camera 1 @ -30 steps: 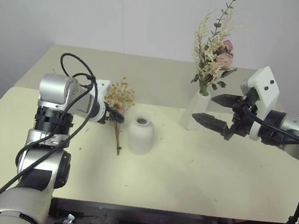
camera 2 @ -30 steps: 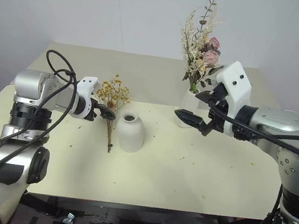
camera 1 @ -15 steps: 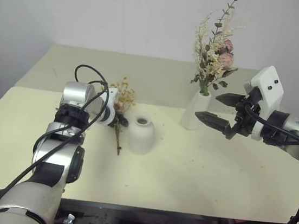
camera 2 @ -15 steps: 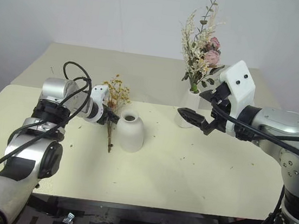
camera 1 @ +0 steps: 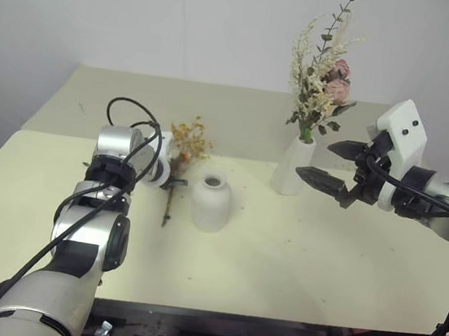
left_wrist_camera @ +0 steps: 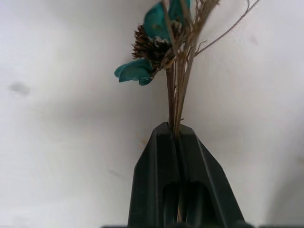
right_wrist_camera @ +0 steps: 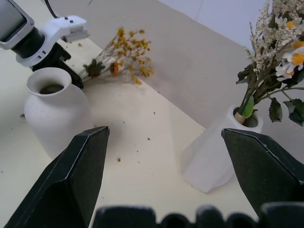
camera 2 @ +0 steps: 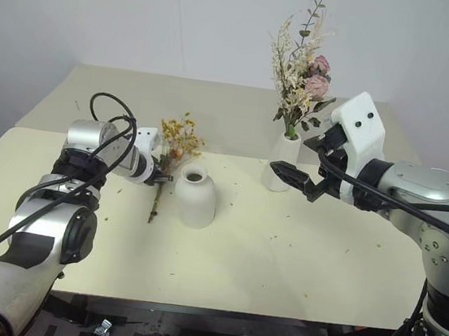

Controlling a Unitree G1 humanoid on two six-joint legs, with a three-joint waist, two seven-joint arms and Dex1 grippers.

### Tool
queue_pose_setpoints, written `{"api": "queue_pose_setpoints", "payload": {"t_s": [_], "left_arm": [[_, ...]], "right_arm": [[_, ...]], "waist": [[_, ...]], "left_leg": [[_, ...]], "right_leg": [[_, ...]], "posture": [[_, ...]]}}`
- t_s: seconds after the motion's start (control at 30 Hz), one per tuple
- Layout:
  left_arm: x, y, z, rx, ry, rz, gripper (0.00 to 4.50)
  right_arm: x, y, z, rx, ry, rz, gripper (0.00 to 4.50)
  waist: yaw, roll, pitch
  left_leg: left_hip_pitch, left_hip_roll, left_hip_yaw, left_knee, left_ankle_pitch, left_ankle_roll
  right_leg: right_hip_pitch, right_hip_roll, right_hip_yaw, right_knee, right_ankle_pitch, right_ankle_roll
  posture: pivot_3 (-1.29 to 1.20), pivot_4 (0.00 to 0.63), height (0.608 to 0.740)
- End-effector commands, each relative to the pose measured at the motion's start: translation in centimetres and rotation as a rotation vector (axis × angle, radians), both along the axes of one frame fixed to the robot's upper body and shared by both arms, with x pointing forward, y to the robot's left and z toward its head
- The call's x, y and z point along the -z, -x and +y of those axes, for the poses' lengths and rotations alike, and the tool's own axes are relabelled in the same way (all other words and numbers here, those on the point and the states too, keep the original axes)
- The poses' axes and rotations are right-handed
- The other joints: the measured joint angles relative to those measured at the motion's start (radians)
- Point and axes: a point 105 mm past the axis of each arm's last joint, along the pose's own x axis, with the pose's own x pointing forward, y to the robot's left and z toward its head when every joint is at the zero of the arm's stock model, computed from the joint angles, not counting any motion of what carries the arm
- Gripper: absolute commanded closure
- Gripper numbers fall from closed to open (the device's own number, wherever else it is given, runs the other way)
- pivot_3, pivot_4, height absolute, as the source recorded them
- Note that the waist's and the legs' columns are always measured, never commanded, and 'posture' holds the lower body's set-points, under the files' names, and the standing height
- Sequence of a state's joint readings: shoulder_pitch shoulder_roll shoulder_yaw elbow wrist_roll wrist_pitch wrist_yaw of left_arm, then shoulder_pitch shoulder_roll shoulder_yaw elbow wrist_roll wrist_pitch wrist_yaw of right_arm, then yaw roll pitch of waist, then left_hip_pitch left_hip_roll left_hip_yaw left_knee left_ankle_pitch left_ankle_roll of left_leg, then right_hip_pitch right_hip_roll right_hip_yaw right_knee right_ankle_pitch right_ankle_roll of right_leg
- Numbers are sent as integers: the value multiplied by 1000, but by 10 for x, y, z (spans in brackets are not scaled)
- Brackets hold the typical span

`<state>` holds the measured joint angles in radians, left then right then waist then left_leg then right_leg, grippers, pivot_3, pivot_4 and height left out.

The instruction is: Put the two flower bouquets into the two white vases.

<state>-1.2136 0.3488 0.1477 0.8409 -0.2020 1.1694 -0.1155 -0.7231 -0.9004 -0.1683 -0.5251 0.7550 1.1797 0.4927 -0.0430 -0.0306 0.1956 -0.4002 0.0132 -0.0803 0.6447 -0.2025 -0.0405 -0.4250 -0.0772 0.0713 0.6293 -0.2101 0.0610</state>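
We judge the task half done: the cream-pink bouquet (camera 1: 322,73) stands in the tall vase (camera 1: 293,167), just beyond our idle, wide-open right gripper (camera 1: 333,167). Our left gripper (left_wrist_camera: 176,135) is clamped on the yellow bouquet (camera 2: 181,136) stems, blossoms ahead of its fingertips. The round vase (camera 2: 194,197), just beside it, is empty; insertion remains.

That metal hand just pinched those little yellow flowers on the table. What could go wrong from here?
The left gripper is shut on the thin stems of the yellow bouquet; dried stems like these might snap or slip out when lifted.

The short round vase has a narrow neck, so the stem ends could miss the opening or nudge the vase over.

The other bouquet stands tall in the slim vase, with the open right gripper beside it; a bump might topple it.
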Motion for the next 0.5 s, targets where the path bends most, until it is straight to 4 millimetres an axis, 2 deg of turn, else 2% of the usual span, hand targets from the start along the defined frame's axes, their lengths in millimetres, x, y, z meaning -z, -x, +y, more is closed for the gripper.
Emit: {"api": "queue_pose_setpoints", "payload": {"t_s": [0.03, 0.13, 0.2, 0.27, 0.37, 0.5], "left_arm": [[-51, -17, 13, -87, 62, -286, 4457], [-96, -17, 14, -111, 166, -594, 4457], [-133, -5, 10, -79, 286, -824, 4457], [-163, 8, 11, -47, 413, -973, 4457], [-185, 23, 8, 86, 476, -1140, 4457], [-211, 48, 7, 319, 746, -1308, 4457]], "right_arm": [[-10, 1, -5, 33, 11, -58, 0], [-12, 1, -7, 45, 16, -75, 0], [-14, 0, -8, 54, 11, -105, 0], [-18, 0, -9, 70, 2, -149, 0], [-24, 3, -7, 64, -23, -227, 0], [-21, 17, -2, -16, -45, -222, 0]], "waist": [[0, 0, 0], [2, 0, 0], [7, 0, 0], [11, 0, 0], [11, 0, 0], [10, 0, 0]], "left_leg": [[0, 0, 0, 0, 0, 0], [-1, 0, 0, 0, 0, 0], [-2, 0, 0, 0, 0, 0], [-3, 0, 0, 0, 0, -1], [-4, 0, 0, 1, 0, -1], [-2, 0, 0, 1, 0, -1]], "right_leg": [[0, 0, 0, 0, 0, 0], [-1, 0, 0, 0, 4, -6], [-1, -1, 0, -2, 5, -6], [-1, -1, 0, -3, 6, -5], [-1, -1, 0, -3, 7, -5], [0, 0, 0, -3, 6, -5]], "posture": [[0, 150, 740], [0, 150, 740], [0, 150, 740], [0, 150, 740], [0, 150, 740], [0, 150, 740]]}}
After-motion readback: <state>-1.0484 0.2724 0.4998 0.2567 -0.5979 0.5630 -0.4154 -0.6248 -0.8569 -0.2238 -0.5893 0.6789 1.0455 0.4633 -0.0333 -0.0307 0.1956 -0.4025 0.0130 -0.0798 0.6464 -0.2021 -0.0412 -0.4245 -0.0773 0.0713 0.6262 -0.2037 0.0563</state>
